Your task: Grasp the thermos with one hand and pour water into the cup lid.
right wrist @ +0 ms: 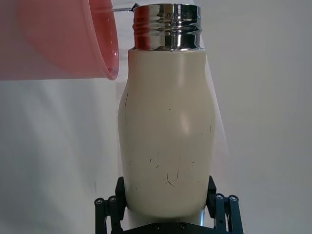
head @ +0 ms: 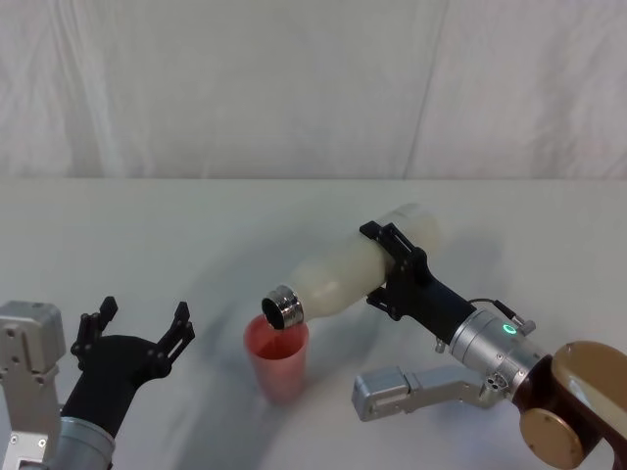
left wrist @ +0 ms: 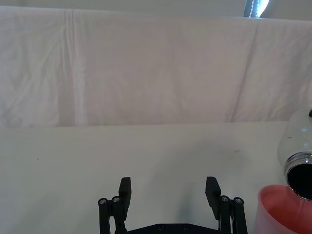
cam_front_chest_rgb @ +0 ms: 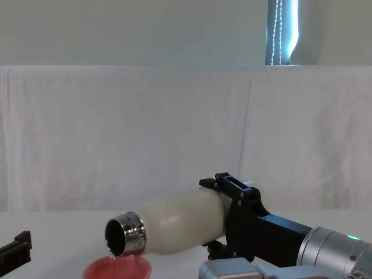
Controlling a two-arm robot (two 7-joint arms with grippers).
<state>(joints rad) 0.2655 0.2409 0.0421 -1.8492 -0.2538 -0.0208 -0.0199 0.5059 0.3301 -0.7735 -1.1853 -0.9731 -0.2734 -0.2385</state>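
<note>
Above the cup lid (head: 277, 356), the tipped thermos (head: 348, 274) pinched in the right claw (head: 396, 266); left claw (head: 137, 328) spread

A white table (head: 118, 225) spreads across the head view, its surface plain and matte, with soft grey shadows falling on it near the middle. Behind it hangs a white cloth backdrop (head: 294, 88), lightly creased, with faint vertical folds running down it. In the chest view the cloth's top edge runs level across the picture, and above it stands a pale wall (cam_front_chest_rgb: 128, 29). To the right in that wall, a bright narrow strip (cam_front_chest_rgb: 282, 32) of light shows.
</note>
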